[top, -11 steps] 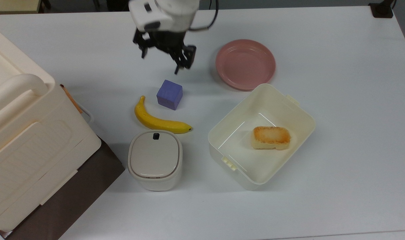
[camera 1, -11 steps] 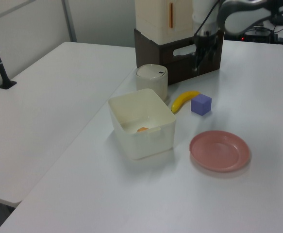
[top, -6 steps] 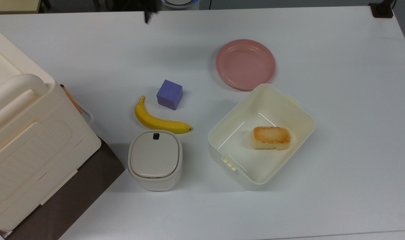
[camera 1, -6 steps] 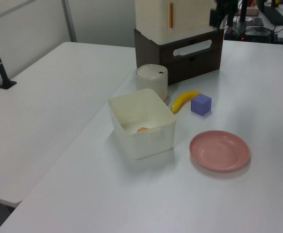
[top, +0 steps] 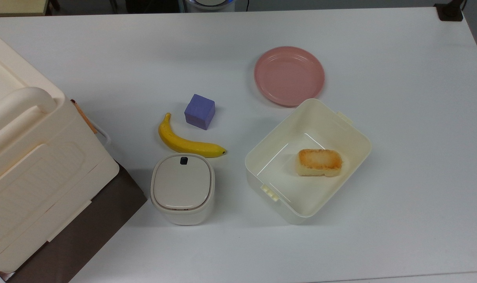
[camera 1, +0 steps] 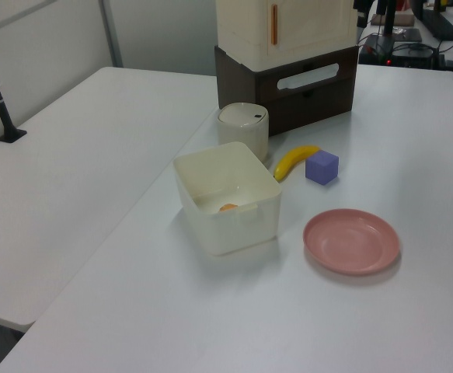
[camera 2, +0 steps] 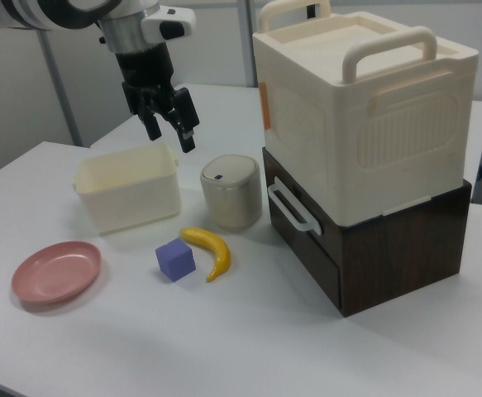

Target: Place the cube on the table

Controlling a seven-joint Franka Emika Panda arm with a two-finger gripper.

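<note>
The blue-purple cube (top: 199,111) (camera 1: 322,167) (camera 2: 175,260) rests flat on the white table (top: 399,118) (camera 2: 224,339), just beside a banana and touching nothing. In the right view my gripper (camera 2: 171,132) hangs high above the table, over the cream bin and well up and back from the cube. Its black fingers (camera 2: 188,136) are spread open with nothing between them.
A banana (top: 187,143) lies next to the cube. A lidded canister (top: 182,188), a pink plate (top: 289,75) and a cream bin (top: 356,129) holding a toasted block (top: 320,162) stand around. A large cream box on a brown drawer unit (top: 34,157) fills the top view's left.
The arm has risen and drawn back from above the cube, leaving the top view across its upper edge. The cube has not moved.
</note>
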